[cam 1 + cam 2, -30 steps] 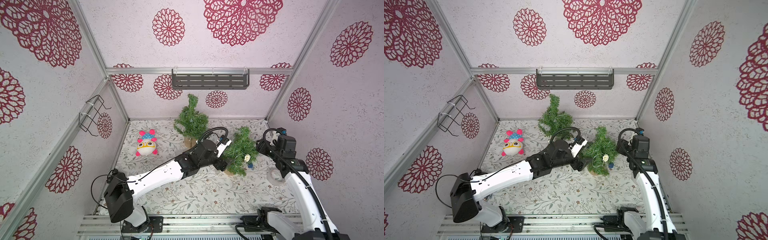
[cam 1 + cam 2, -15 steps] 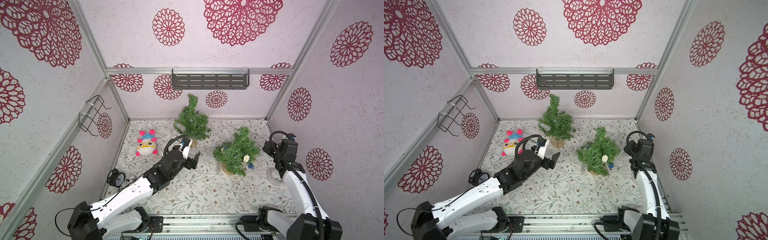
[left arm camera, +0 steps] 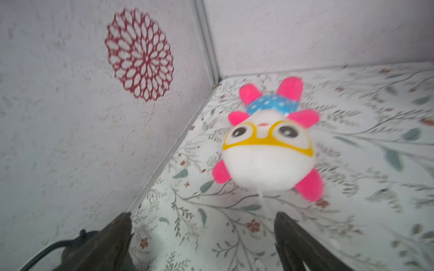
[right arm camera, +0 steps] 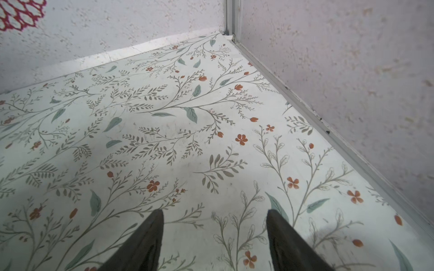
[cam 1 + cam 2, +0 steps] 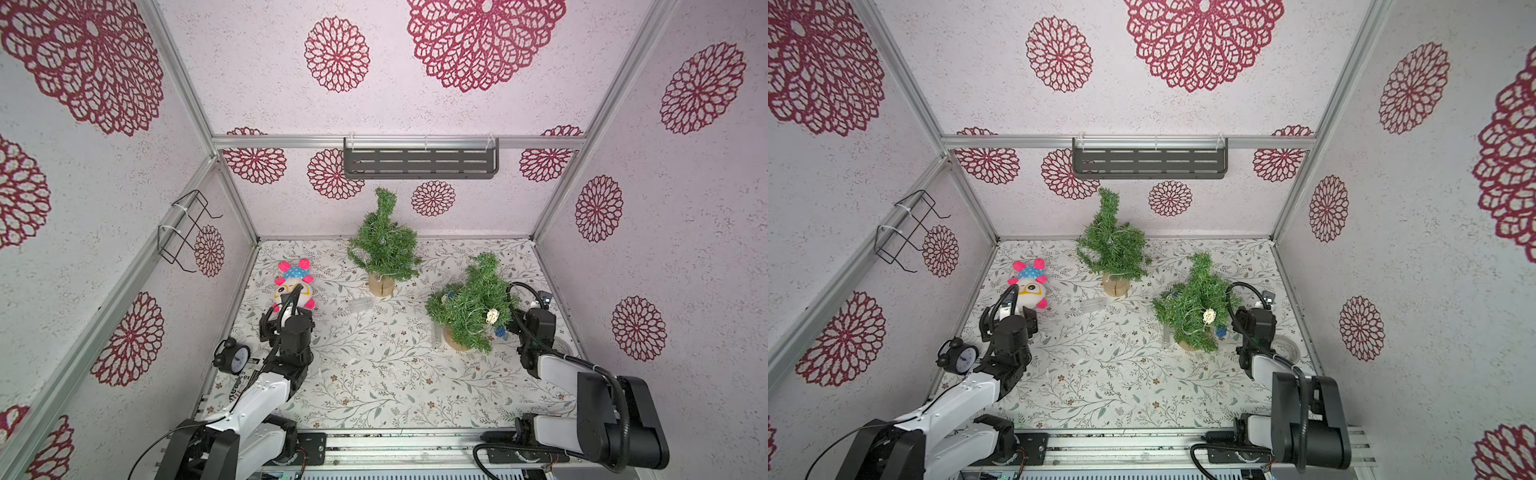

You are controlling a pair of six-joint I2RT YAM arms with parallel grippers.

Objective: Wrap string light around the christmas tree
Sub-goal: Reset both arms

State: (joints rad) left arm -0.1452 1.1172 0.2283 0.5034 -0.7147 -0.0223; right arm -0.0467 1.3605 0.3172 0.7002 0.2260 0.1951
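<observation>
In both top views a small green christmas tree [image 5: 471, 305] [image 5: 1196, 307] stands on a wooden stump at the right of the floor. A thin string light [image 5: 469, 322] is draped over its branches, beside a white ornament [image 5: 492, 316]. My left gripper [image 5: 286, 321] [image 3: 202, 215] is far from it at the left, open and empty, just short of a plush toy [image 3: 267, 150]. By the tree's right side, my right gripper [image 5: 534, 313] [image 4: 214, 211] is open with only bare floor between its fingers.
A second tree [image 5: 384, 245] stands at the back centre with a clear box [image 5: 359, 304] in front. An alarm clock [image 5: 232, 355] sits by the left wall, a tape roll [image 5: 1285, 349] by the right wall. A shelf [image 5: 419, 162] hangs on the back wall.
My left arm has pulled back from the right tree to the left side by the plush toy, its jaws opening. My right arm has lowered by the tree's right side.
</observation>
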